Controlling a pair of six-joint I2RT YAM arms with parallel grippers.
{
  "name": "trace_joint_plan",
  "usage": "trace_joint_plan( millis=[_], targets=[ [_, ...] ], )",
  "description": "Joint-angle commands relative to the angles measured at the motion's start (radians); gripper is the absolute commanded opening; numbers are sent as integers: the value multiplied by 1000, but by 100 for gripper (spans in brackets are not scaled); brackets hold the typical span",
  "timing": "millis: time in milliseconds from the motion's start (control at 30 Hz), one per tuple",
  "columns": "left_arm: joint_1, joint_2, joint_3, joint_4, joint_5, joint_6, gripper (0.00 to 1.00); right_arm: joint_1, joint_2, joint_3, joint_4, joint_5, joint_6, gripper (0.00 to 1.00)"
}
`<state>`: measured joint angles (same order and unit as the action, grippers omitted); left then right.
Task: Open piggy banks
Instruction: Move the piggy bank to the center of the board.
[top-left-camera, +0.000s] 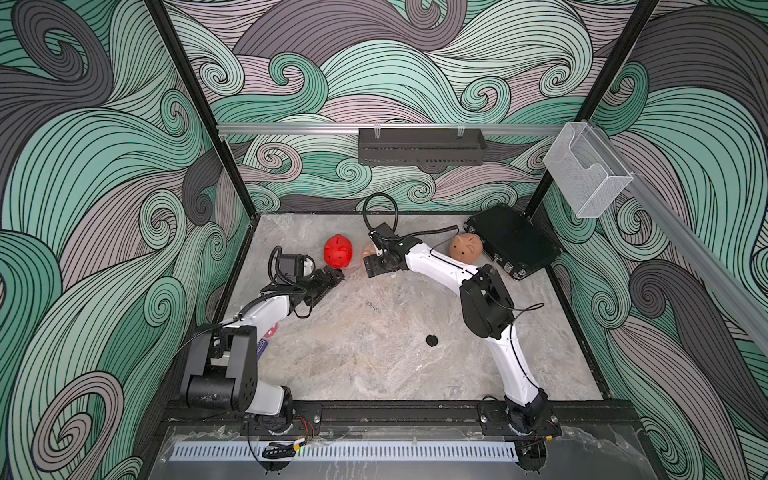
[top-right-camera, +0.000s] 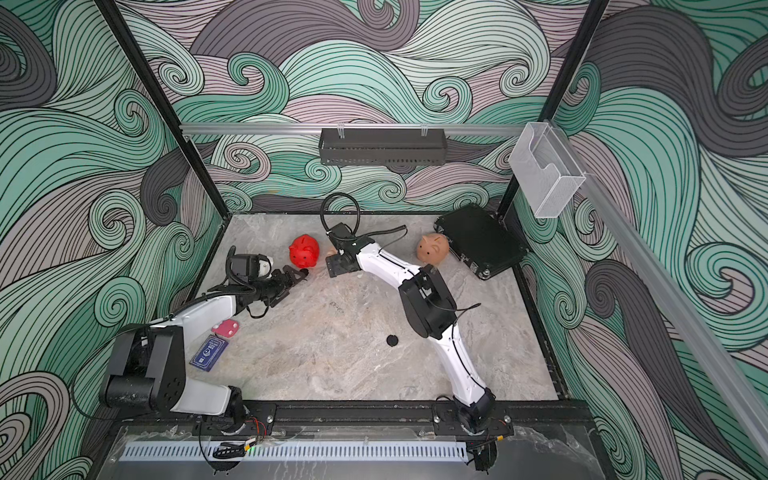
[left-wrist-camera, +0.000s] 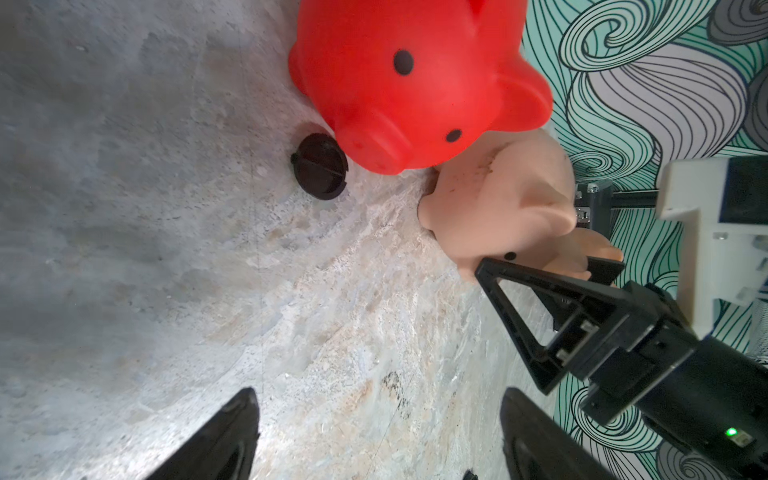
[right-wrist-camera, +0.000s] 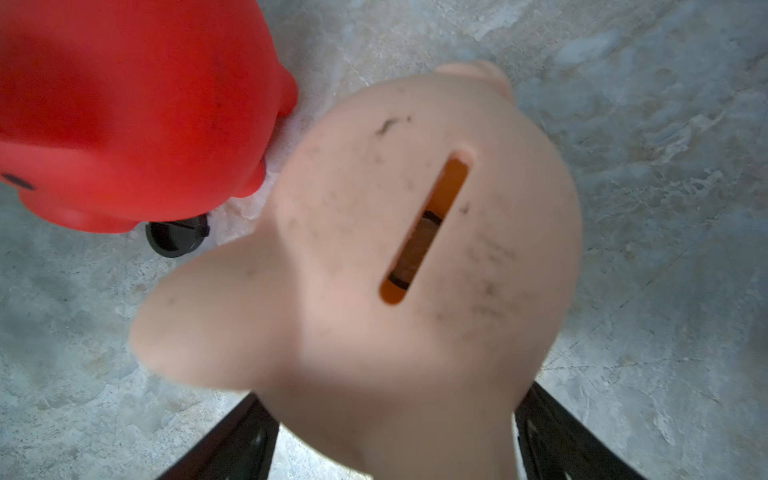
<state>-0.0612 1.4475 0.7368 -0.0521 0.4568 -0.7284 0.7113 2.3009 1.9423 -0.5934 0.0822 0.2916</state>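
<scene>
A bright red piggy bank (top-left-camera: 338, 251) (left-wrist-camera: 399, 83) stands near the back of the table. A peach piggy bank (right-wrist-camera: 395, 232) stands beside it, coin slot up. My right gripper (right-wrist-camera: 395, 395) is open, with one finger on each side of the peach pig's head end and a strip of table showing beside one finger (right-wrist-camera: 232, 440). In both top views the right wrist hides most of this pig (top-left-camera: 367, 252). A second peach piggy bank (top-left-camera: 466, 246) stands further right. My left gripper (left-wrist-camera: 380, 392) (top-left-camera: 336, 277) is open and empty, just in front of the red pig.
A small black round plug (left-wrist-camera: 319, 166) lies on the table by the red pig's snout. Another plug (top-left-camera: 432, 340) lies mid-table. A flat black case (top-left-camera: 513, 241) sits in the back right corner. A pink tag (top-right-camera: 226, 328) and a blue card (top-right-camera: 209, 353) lie near the left arm.
</scene>
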Motion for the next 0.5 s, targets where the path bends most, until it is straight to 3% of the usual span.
trace_joint_plan(
  millis=[0, 267, 467],
  targets=[
    [8, 11, 38, 0, 9, 15, 90, -11, 12, 27, -34, 28, -7, 86],
    [8, -17, 18, 8, 32, 41, 97, -13, -18, 47, -32, -54, -11, 90],
    [-2, -147, -68, -22, 34, 65, 98, -10, -187, -74, 15, -123, 0, 94]
  ],
)
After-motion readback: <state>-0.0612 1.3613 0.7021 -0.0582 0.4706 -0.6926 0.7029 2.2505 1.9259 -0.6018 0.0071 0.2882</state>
